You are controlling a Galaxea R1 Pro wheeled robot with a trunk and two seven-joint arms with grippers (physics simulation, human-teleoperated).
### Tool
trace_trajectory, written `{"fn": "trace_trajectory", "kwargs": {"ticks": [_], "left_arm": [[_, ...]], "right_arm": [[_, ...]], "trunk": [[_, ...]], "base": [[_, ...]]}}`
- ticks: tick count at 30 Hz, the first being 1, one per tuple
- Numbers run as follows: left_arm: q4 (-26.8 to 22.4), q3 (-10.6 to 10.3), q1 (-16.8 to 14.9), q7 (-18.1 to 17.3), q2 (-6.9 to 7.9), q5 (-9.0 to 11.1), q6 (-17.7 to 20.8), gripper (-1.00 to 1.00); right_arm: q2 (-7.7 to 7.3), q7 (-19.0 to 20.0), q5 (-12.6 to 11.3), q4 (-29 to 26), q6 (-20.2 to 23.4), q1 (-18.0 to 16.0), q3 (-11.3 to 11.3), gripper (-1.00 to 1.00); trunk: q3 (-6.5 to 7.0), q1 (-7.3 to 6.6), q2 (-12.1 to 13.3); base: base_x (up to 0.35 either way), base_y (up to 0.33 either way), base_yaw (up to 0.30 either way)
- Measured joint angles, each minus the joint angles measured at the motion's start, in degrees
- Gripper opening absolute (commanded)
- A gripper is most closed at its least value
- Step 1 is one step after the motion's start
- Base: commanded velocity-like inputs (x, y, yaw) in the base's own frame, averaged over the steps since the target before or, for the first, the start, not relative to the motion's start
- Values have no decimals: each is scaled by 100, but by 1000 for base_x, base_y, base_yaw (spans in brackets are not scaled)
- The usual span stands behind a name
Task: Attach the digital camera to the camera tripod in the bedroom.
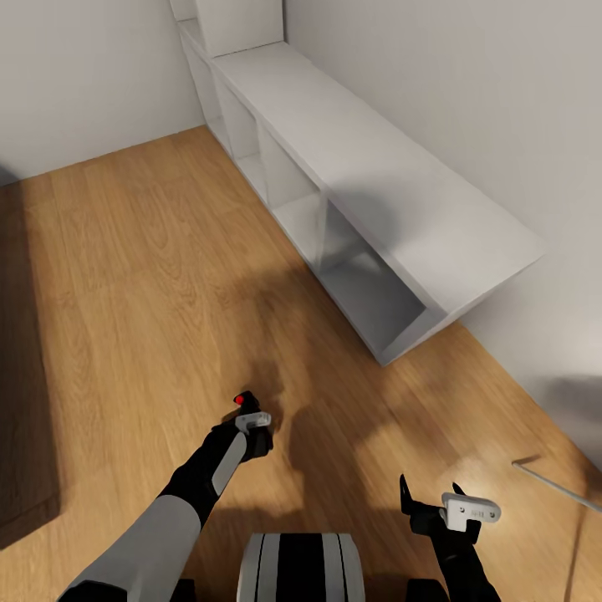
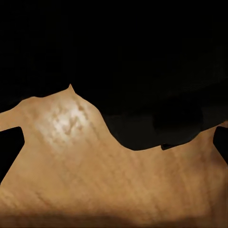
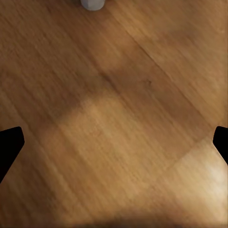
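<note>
The digital camera (image 1: 257,436), small and black with a red round button on top, sits at the end of my left arm, low over the wood floor. My left gripper (image 1: 251,420) is shut on it. In the left wrist view the camera's black body (image 2: 142,71) bulges between the fingers and hides much of the floor. My right gripper (image 1: 431,495) hangs open over bare floor, and its dark fingertips (image 3: 9,145) stand wide apart with nothing between them. A thin silver leg of the camera tripod (image 1: 553,486) slants in at the lower right; the rest of the tripod is out of view.
Low white cube shelving (image 1: 376,209) runs along the right wall toward the far corner. Light wood floor (image 1: 150,276) spreads ahead and to the left. A dark shape (image 1: 21,401) lines the left edge. A small pale round object (image 3: 92,4) shows at the edge of the right wrist view.
</note>
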Motion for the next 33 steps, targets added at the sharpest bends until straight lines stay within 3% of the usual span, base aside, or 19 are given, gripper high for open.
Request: {"fn": "trace_trajectory", "kwargs": {"ticks": [21,28,33], "left_arm": [[-312,-39,0,26,36,-54,7,100],[-644,-41,0,530,104,-77,148,100],[-765,-51,1,653,120,-75,378,100]], "right_arm": [[3,0,0,0,0,0,0,100],[3,0,0,0,0,0,0,100],[3,0,0,0,0,0,0,100]], "trunk": [[0,-1,0],[0,0,0],[0,0,0]], "base": [[62,0,0],[17,0,0],[2,0,0]]}}
